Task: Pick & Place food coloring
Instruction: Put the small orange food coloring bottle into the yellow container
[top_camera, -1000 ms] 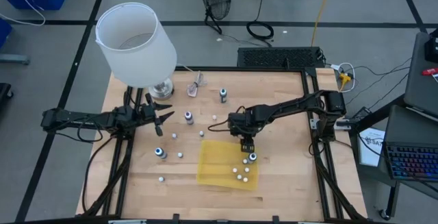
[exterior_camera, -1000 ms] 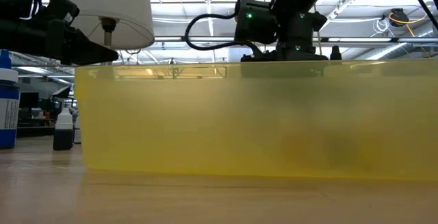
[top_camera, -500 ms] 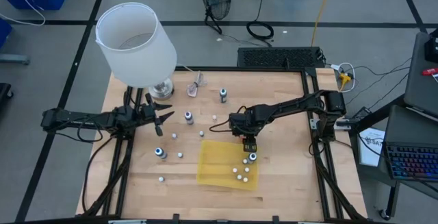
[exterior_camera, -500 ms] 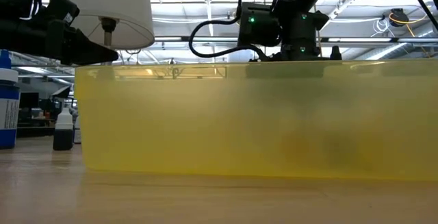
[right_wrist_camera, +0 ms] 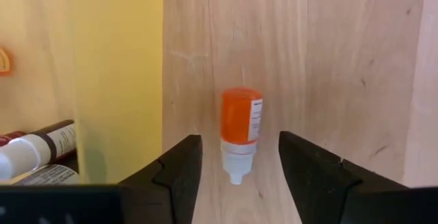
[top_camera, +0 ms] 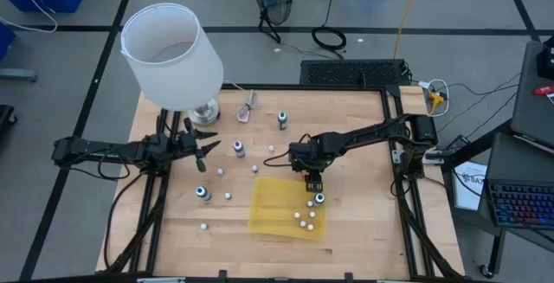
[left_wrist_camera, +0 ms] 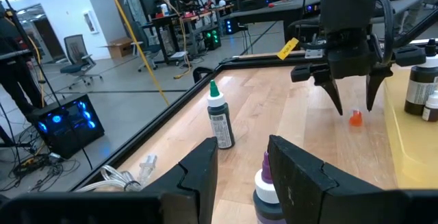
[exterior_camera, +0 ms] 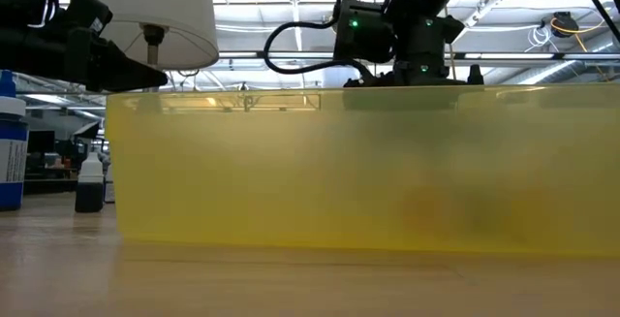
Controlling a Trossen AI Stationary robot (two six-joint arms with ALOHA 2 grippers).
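Bottle [right_wrist_camera: 240, 133], orange, lying on the surface just beside the tray [right_wrist_camera: 102, 66], long axis along the right tool [right_wrist_camera: 236, 166]'s open fingers, seemingly centred between them. Left tool [top_camera: 208, 146] far off, gripping nothing.

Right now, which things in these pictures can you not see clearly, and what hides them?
- Low view: the yellow tray fills the frame, hiding its contents and the table behind it.
- High view: the small bottles in the tray are too small to tell colours; the right gripper covers what lies under it.
- Left wrist view: the purple-capped bottle is cut off by the bottom edge.
- Right wrist view: the orange bottle label is too blurred to read.
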